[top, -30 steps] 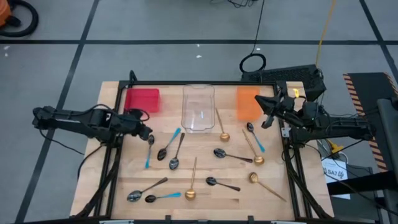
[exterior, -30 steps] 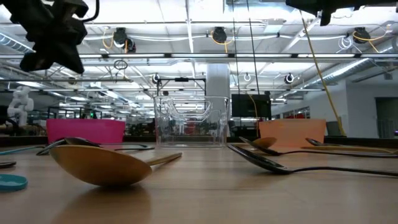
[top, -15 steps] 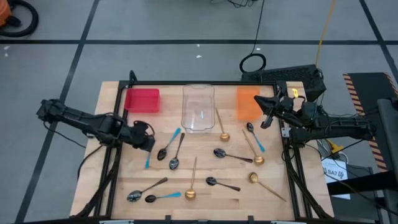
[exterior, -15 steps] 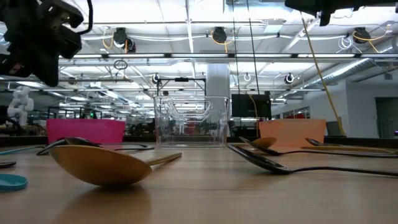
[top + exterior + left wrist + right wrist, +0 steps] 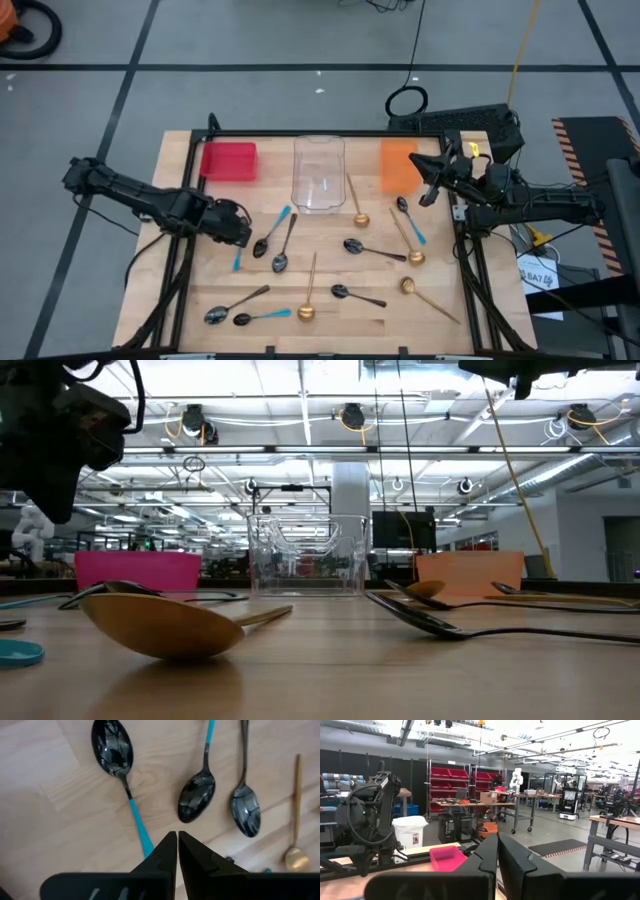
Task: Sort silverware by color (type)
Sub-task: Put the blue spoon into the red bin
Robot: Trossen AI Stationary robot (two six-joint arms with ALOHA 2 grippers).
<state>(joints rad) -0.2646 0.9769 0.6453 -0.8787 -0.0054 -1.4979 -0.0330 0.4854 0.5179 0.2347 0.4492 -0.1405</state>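
Observation:
Gold, all-dark and blue-handled spoons lie scattered flat on the wooden table [image 5: 200, 290]. My left gripper [image 5: 238, 232] [image 5: 177, 837] is shut and hovers above a blue-handled spoon [image 5: 122, 780], whose blue handle [image 5: 238, 258] shows on the table's near side of the fingers. Another blue-handled spoon [image 5: 199, 792] and a dark spoon [image 5: 245, 807] lie just to the right of it. In the low view the left gripper [image 5: 55, 440] hangs well above the table. My right gripper [image 5: 430, 192] [image 5: 497, 842] is shut and waits in the air near the far right corner.
Along the far edge stand a red bin [image 5: 228, 160], a clear container [image 5: 318, 172] and an orange bin [image 5: 398, 165]. Gold spoons [image 5: 310, 295] [image 5: 355, 205] [image 5: 425, 295] and dark spoons [image 5: 360, 247] [image 5: 230, 308] spread over the middle and near side.
My left gripper has moved a little toward the table's near edge and lower, staying shut, and now stands over the blue-handled spoon's bowl. No spoon has moved.

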